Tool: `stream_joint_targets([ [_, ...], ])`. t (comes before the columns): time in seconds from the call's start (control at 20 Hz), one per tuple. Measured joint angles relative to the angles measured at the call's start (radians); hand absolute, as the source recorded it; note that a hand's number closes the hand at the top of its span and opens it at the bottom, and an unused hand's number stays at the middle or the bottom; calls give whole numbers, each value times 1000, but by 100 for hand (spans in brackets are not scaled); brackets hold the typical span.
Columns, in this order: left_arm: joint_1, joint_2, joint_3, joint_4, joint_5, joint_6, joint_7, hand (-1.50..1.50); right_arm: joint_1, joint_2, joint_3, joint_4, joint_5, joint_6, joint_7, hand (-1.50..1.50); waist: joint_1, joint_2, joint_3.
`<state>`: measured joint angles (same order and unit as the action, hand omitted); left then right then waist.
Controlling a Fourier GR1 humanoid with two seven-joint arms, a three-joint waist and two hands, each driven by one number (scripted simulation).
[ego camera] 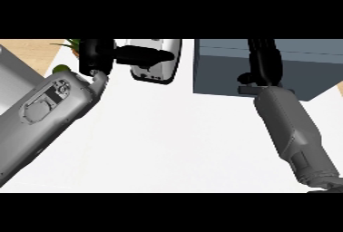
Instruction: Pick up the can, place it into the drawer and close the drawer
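The grey-blue drawer unit (315, 68) stands at the back right of the white counter (174, 136). My right hand (264, 59) lies against its front, fingers straight and pointing away from me, just above a small dark handle (249, 89). I see no can anywhere; the hand and forearm hide part of the drawer front, and I cannot tell whether the drawer is fully closed. My left hand (97, 52) is up at the back left, its fingers (144, 55) stretched to the right across a white and silver object (167, 63) and not curled round it.
A green plant (69, 44) shows at the back left beside a strip of wood surface (26, 50). A grey slab (13, 77) borders the counter's left side. My left forearm (47, 113) covers the counter's left part.
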<state>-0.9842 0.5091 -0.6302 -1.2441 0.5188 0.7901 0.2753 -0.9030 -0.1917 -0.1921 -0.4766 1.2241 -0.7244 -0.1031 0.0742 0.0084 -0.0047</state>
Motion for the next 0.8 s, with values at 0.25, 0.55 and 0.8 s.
stream_joint_targets([
  [0.25, 58, 11, 6, -47, -12, -13, -17, -150, -77, -12, -17, 102, 13, -17, 12, -150, 1, 5, 1],
  [0.55, 107, 21, 14, -87, -28, -18, -28, -150, -151, -28, -34, 186, 16, 6, 19, -150, 0, 14, 5],
  [0.8, 130, 31, 24, -119, -36, -24, -28, -150, -175, -36, -62, 221, -10, 19, -33, -150, 2, 18, 6],
])
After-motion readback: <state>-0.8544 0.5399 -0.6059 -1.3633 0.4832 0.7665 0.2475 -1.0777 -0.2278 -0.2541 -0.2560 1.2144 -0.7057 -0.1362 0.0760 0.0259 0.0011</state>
